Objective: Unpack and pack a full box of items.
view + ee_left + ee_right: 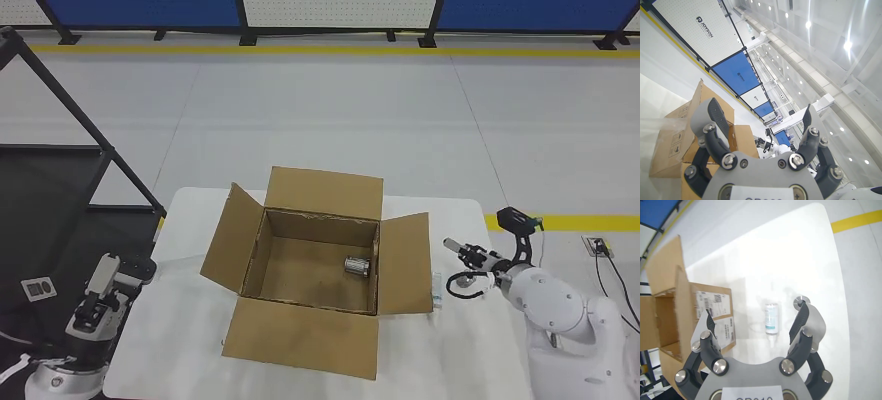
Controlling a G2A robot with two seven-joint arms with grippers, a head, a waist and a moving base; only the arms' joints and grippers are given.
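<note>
Right jaws spread wide and empty; a small labelled bottle lies on the desk just ahead, between them. Left jaws also wide. To grasp it, probably lower squarely, closing across its sides.

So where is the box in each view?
Top view: box mid-table, flaps open.
Left wrist view: box beyond the left gripper.
Right wrist view: box beside the right gripper.
Shared landmark: blue panels beyond the box.
</note>
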